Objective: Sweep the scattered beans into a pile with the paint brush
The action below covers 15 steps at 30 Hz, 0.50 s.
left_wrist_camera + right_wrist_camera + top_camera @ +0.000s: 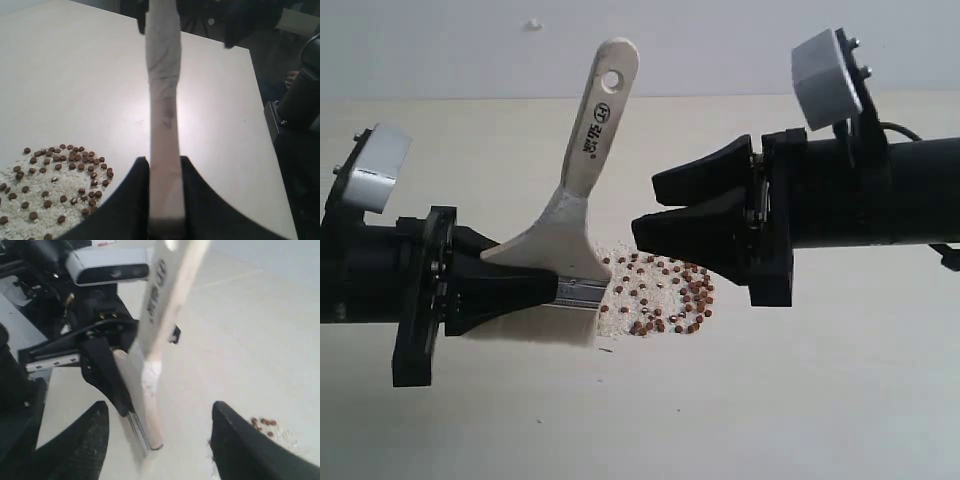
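Note:
My left gripper (pixel 535 285) is shut on the paint brush (pixel 582 180), clamped near the silver ferrule (pixel 580 292). The pale handle with its hole leans up and away; the off-white bristles (pixel 545 325) hang above the table. The beans (pixel 665 295) lie in a loose cluster just right of the ferrule, mixed with fine white grains. In the left wrist view the handle (pixel 164 115) runs between my closed fingers, with beans (pixel 60 175) off to one side. My right gripper (pixel 645 210) hangs open above the beans, holding nothing. The right wrist view shows the brush (pixel 155 345) and a few beans (pixel 265 422).
The pale tabletop (pixel 800 400) stretches around the cluster, with its back edge against a grey wall (pixel 470 40). White grains (pixel 30 200) lie among the beans. The left arm's camera housing (pixel 107 267) shows in the right wrist view.

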Tool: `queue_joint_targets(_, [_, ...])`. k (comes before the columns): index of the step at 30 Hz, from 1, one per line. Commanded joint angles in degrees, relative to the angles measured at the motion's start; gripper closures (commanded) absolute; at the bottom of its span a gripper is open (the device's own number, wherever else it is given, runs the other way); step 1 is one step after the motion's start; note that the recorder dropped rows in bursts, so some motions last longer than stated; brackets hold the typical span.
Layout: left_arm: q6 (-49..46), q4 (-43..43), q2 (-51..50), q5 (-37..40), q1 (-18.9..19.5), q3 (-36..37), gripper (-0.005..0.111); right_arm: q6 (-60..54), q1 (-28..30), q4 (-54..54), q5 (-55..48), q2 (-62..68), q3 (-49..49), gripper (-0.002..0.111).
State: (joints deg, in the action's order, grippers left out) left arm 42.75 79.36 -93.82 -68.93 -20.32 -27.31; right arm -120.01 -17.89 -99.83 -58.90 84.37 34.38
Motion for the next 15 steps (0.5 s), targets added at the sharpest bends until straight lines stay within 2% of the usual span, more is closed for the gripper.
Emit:
queue_joint_targets(1, [-1.42, -0.88, -0.20, -1.03, -0.25, 0.01, 0.107, -0.67, -0.08, -0.11, 1.83, 3.46, 0.28, 0.051])
queue_joint_targets(15, [-5.25, -3.77, -6.68, -1.03, -0.25, 0.01, 0.107, -0.67, -0.08, -0.11, 0.53, 4.66, 0.87, 0.051])
